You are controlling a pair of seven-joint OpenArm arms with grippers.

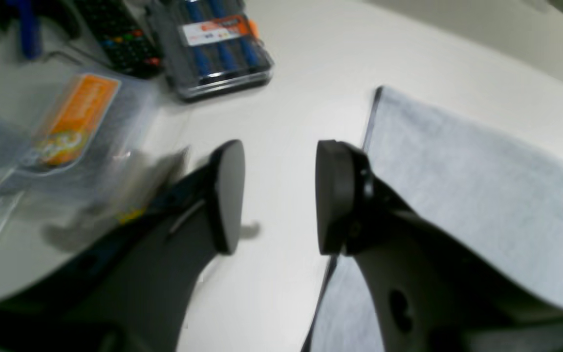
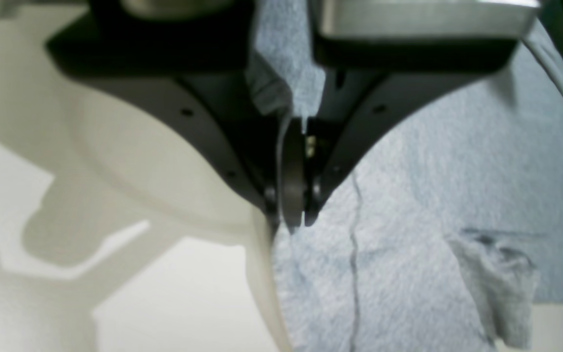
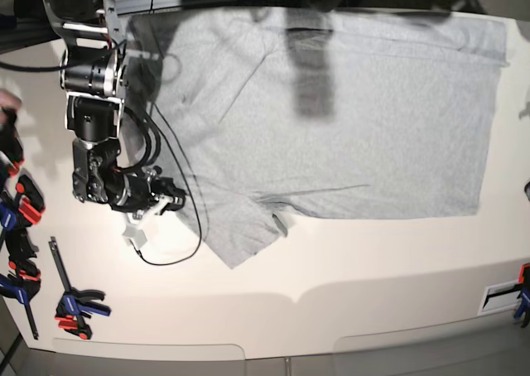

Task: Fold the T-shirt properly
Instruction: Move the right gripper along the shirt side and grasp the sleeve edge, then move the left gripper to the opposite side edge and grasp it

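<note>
The T-shirt (image 3: 348, 111) lies spread plain side up across the white counter (image 3: 331, 310), one sleeve (image 3: 240, 235) pointing toward the near edge. The right gripper (image 2: 297, 215) is clamped on the fabric edge beside that sleeve, with cloth bunched up between its closed pads, presumably to lift it for a fold. The left gripper (image 1: 279, 195) hovers with jaws apart, holding nothing, over bare counter just beside the hem (image 1: 372, 117). Spring clamps (image 3: 74, 301) lie clear of the work.
</note>
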